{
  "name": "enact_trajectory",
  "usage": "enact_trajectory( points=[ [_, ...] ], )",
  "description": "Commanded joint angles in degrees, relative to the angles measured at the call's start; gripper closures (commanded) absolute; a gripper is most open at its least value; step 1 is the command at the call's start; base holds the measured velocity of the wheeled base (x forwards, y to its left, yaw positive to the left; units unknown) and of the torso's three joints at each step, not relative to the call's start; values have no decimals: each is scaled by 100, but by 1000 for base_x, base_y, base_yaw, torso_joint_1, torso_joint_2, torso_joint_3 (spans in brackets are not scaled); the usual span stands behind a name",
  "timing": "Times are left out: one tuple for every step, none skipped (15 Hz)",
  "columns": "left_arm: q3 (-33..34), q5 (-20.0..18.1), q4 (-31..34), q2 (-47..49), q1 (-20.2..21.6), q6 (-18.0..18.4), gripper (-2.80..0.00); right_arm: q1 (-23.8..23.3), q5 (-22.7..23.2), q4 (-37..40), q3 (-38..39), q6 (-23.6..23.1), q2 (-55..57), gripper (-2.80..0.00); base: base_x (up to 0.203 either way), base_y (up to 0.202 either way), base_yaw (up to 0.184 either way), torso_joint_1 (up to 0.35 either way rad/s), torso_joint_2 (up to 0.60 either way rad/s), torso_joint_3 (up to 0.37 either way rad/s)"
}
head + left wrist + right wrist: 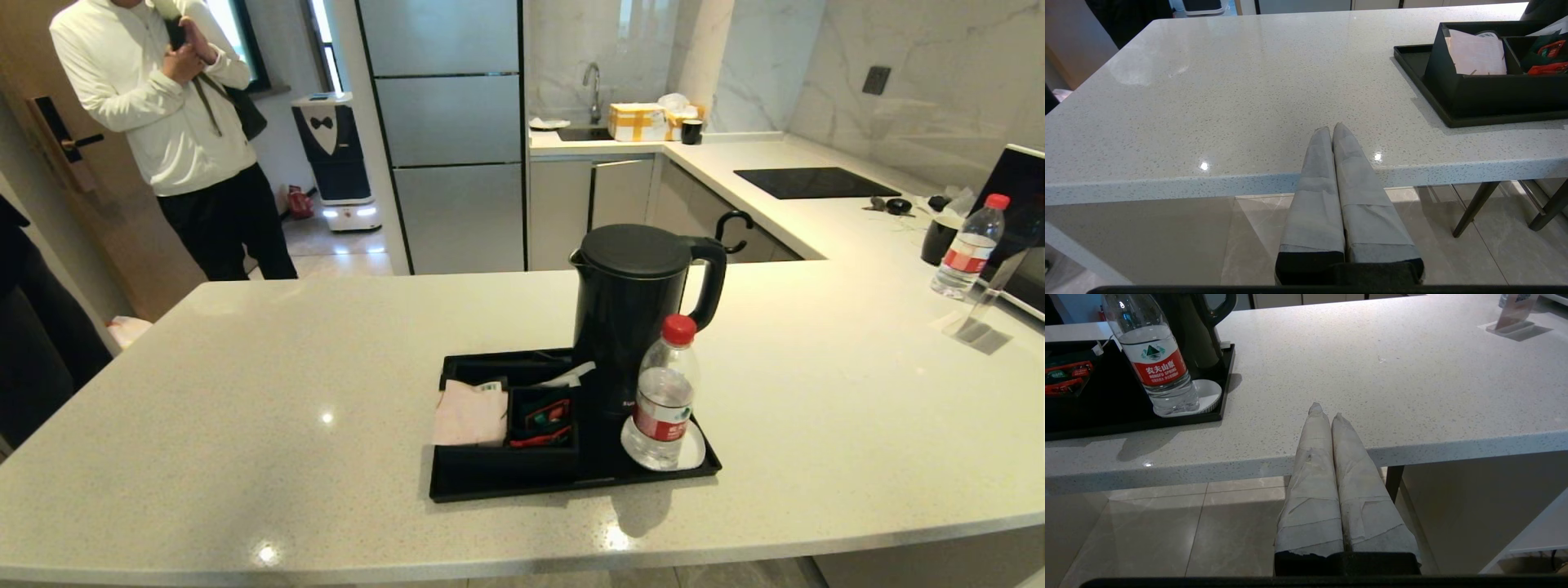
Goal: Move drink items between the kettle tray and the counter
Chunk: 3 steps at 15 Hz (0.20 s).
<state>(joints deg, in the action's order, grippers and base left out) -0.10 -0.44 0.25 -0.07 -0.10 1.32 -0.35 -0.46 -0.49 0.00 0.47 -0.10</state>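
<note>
On the off-white speckled counter (245,392) lies the black kettle tray (571,483). The tall black kettle (629,310) stands at its back right. A pale pink sachet (469,412) rests in the left compartment, with red and green packets in the compartment beside it. On the white coaster (690,457) stands a clear water bottle (665,400) with a red cap. Neither gripper shows in the head view. My left gripper (1332,127) is shut and empty at the counter's front edge, left of the tray (1421,69) and the sachet (1476,55). My right gripper (1325,410) is shut and empty, right of the bottle (1157,359).
A second water bottle (967,245), a clear stand (984,322) and a dark screen (1020,204) are at the far right. A black hob (804,181) lies on the back counter. A person (188,131) stands at the back left. Dark legs (1478,208) show below the counter.
</note>
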Motion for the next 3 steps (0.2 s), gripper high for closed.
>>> enact_trajectory(
  points=[
    [1, 0, 1, 7, 1, 0, 0, -9, 2, 5, 9, 6, 10, 0, 0, 0, 0, 0, 0, 0],
    [1, 0, 1, 7, 1, 0, 0, -9, 2, 5, 9, 14, 10, 0, 0, 0, 0, 0, 0, 0],
    [1, 0, 1, 7, 1, 0, 0, -9, -6, 5, 9, 6, 10, 0, 0, 0, 0, 0, 0, 0]
  ],
)
